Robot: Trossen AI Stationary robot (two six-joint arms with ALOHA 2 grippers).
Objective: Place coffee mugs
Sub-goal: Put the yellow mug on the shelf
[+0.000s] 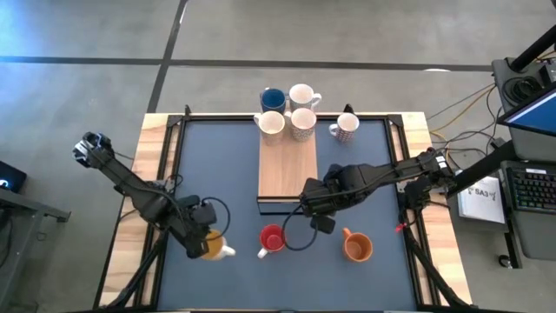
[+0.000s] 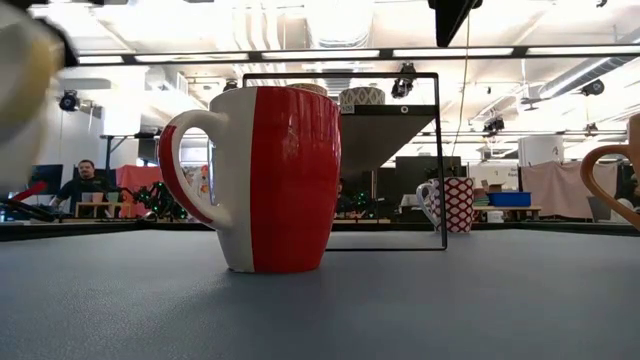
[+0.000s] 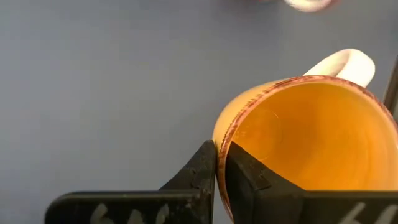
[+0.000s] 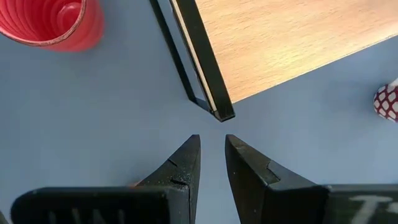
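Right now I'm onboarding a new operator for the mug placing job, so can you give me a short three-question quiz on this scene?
1. True or false: the left gripper is shut on the rim of the yellow-orange mug.
2. How many mugs stand at the far end of the wooden board?
A. two
B. four
C. six
3. Fill in: the right gripper hangs over the mat just off the board's near ____, holding nothing.

Key: 1 true. 2 B: the blue mug and three pale ones. 3 corner; the red mug stands nearby, untouched.
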